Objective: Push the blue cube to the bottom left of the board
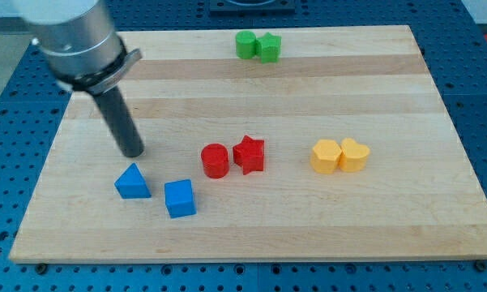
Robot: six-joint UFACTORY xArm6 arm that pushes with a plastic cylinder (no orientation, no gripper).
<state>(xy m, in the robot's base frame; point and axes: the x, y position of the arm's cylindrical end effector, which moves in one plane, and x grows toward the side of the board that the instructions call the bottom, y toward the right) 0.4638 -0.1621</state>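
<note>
So there's no pincer on this rig, just a dark rod, nothing to call apart or together. My tip point(134, 152) sits on the desk point(389, 219) toward its left edge, just above the blue triangular block point(133, 182), close to it but not clearly touching. The blue cube point(180, 199) is near the desk's bottom edge, left of centre, just right of the blue triangular block and slightly lower. It's well short of the bottom-left corner.

Around the middle, a red cylinder point(215, 160) sits beside a red star block point(249, 154). Toward the right edge, two yellow blocks point(340, 156) sit side by side, shapes hard to tell. Up at the top edge, two green blocks point(258, 45) are touching.
</note>
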